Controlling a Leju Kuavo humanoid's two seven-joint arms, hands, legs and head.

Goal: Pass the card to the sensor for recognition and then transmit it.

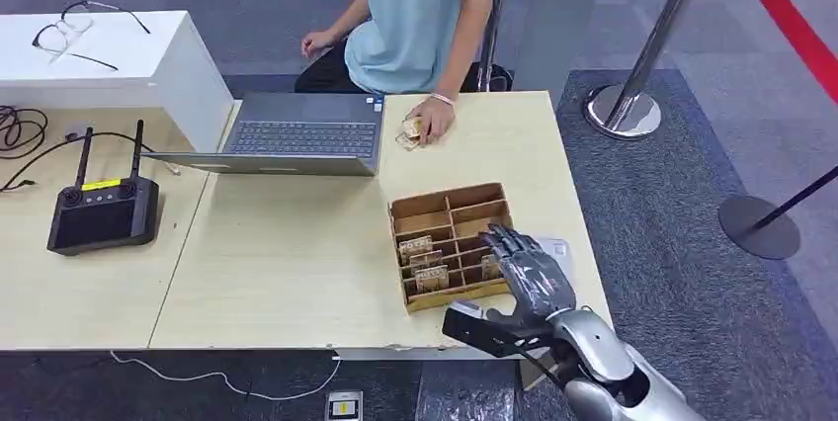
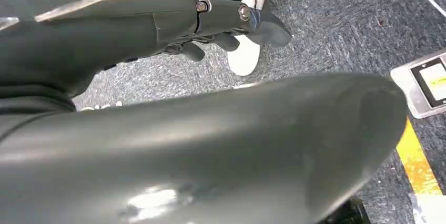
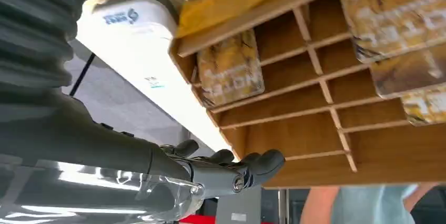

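Worktop (image 1: 296, 263): pale wood, carrying an open laptop (image 1: 296, 134) at its far side.
Tray (image 1: 450, 206): wooden, divided into compartments, near the right edge.
Right hand (image 1: 529, 268): over the tray's right side, fingers spread, holding nothing.
Left hand (image 2: 231, 24): fingers open, grip unclear.
Cards (image 1: 417, 246): in the tray's left and right compartments.
Person's hand (image 1: 432, 125): resting right of the laptop.

laptop (image 1: 296, 134): open on the table (image 1: 277, 263), at its far edge
person (image 1: 415, 16): sits behind the laptop, one hand (image 1: 431, 123) on the table just right of it
remote (image 1: 102, 210): black with two antennas, left of the laptop
cables (image 1: 20, 134): black, far left of the laptop
glasses (image 1: 69, 31): on a white box (image 1: 148, 65), up and left of the laptop
posts (image 1: 632, 95): silver, on the carpet right of the laptop
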